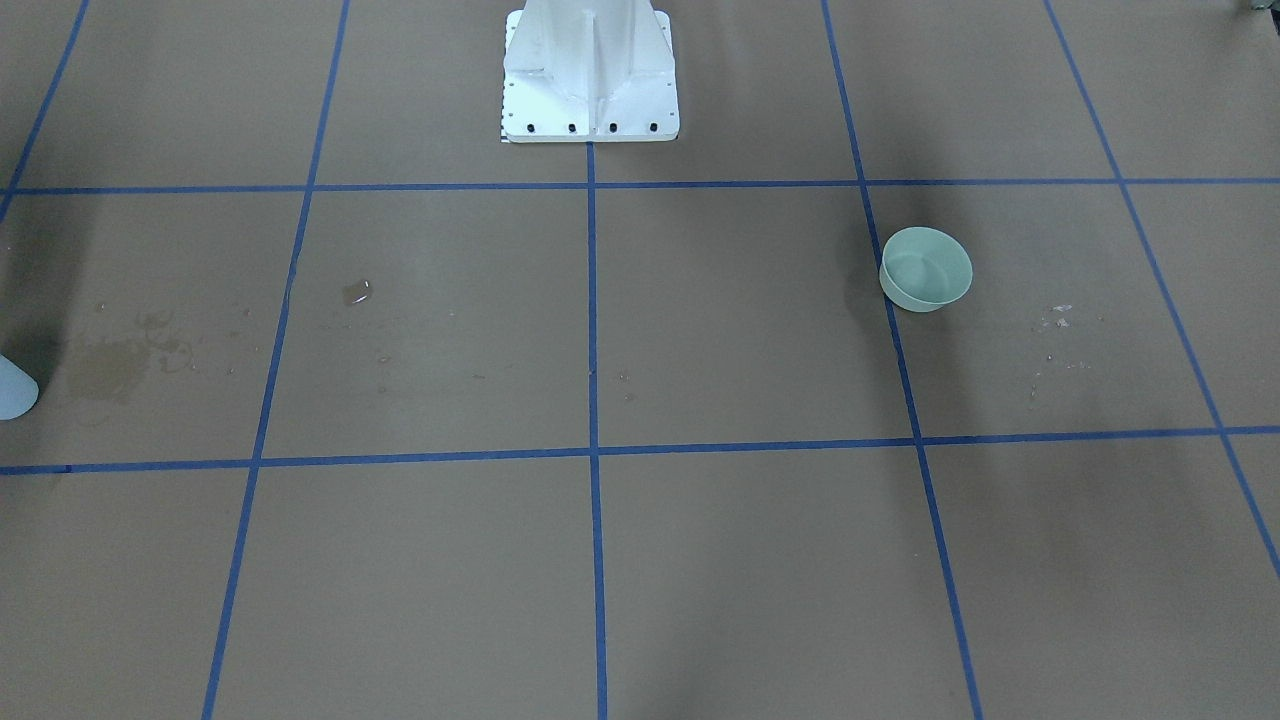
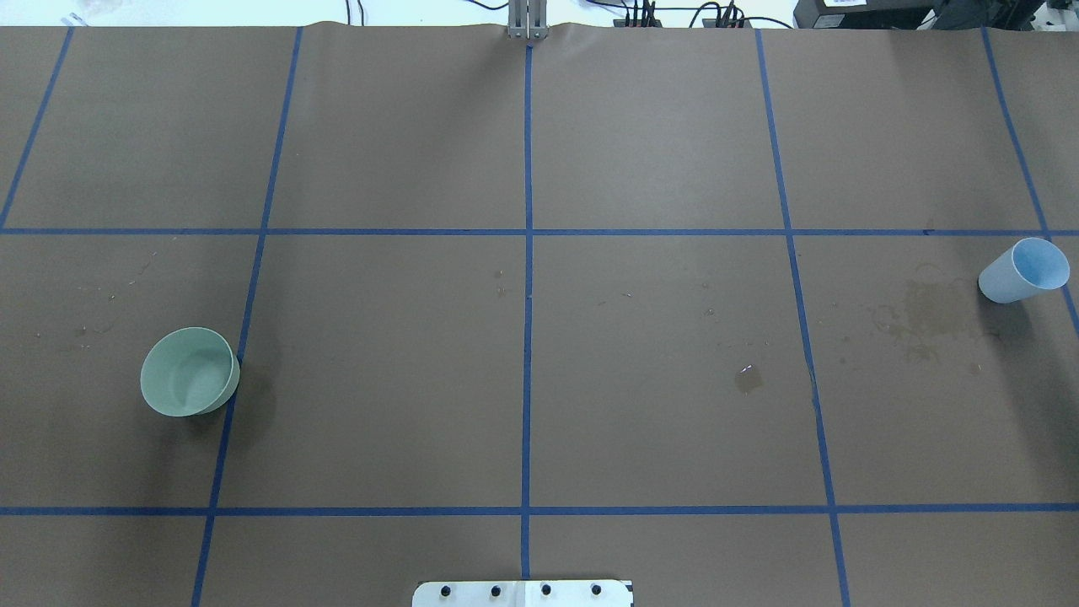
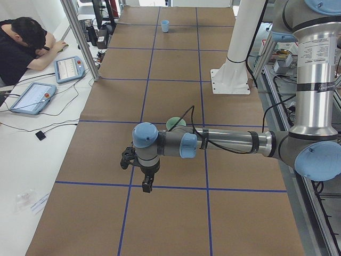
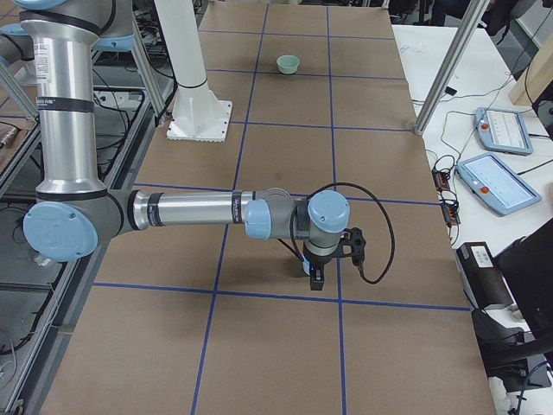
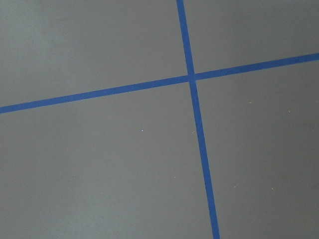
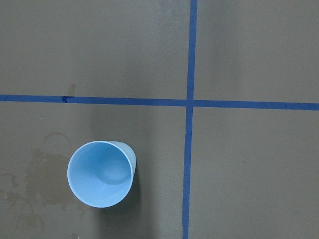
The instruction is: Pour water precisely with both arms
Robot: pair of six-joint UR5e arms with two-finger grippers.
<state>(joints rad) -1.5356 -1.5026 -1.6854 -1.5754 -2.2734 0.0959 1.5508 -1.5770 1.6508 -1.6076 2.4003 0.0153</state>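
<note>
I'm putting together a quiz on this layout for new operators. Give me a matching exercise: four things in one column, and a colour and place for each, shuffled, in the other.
Things
1. bowl
2. cup
3. pedestal base
4. small puddle

Descriptions
A. white, at the robot's end of the centre tape line
B. pale green, on the robot's left half
C. light blue, far out on the robot's right, beside a damp stain
D. glinting, on the robot's right half, nearer the centre

Pairs: 1-B, 2-C, 3-A, 4-D
</note>
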